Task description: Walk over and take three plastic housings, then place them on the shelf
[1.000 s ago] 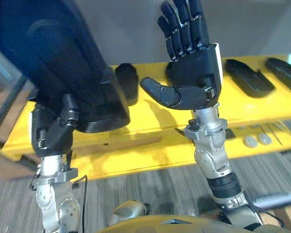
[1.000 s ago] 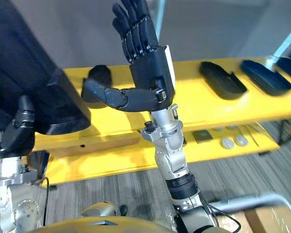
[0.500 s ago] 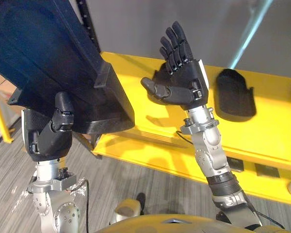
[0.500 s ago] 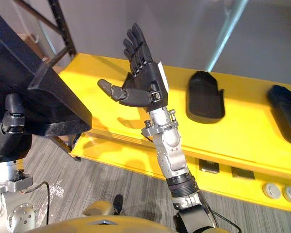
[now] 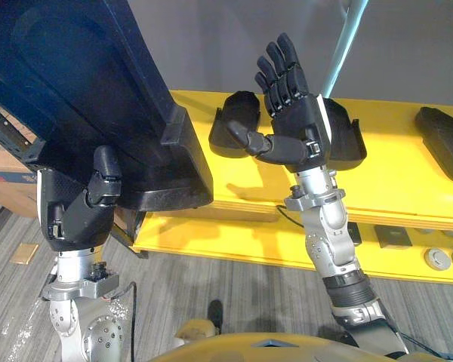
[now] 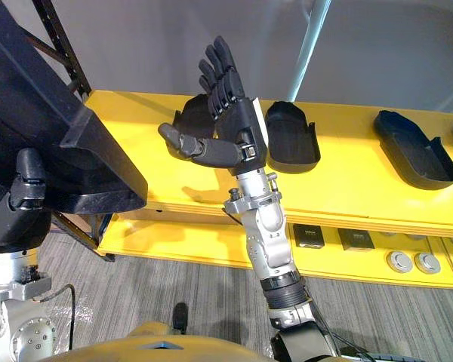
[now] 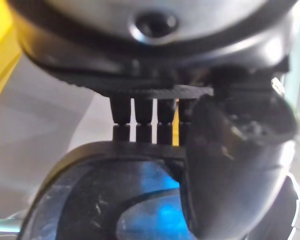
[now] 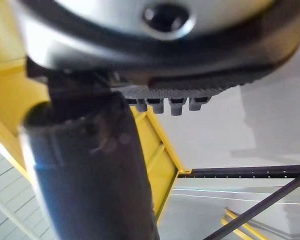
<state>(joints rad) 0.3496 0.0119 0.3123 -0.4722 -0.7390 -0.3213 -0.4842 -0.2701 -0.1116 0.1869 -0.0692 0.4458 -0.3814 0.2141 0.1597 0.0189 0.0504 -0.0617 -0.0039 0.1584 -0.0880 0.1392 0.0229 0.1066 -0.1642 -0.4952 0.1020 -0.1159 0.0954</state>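
A large black plastic housing [image 5: 75,98] is held up at the left, tilted. My left hand [image 5: 79,215] is shut on its lower edge, with the thumb [image 7: 235,165] curled over the rim of the housing [image 7: 90,200]. My right hand [image 5: 294,128] is raised in front of the yellow shelf [image 5: 392,181], open and holding nothing, fingers straight and thumb [image 8: 90,165] out. Several more black housings lie on the shelf: one [image 6: 192,121] behind the right hand, one [image 6: 291,136] just right of it, another [image 6: 408,147] further right.
The shelf's lower level [image 6: 362,260] holds small dark squares [image 6: 309,235] and round silver discs [image 6: 411,262]. A black metal rack [image 6: 60,45] stands at the shelf's left end. A cardboard box [image 5: 7,181] sits on the grey floor at the left.
The whole picture has shifted, so the camera moved; more of the shelf and its housings show now. Both hands keep their poses: the left still holds the housing, the right stays open.
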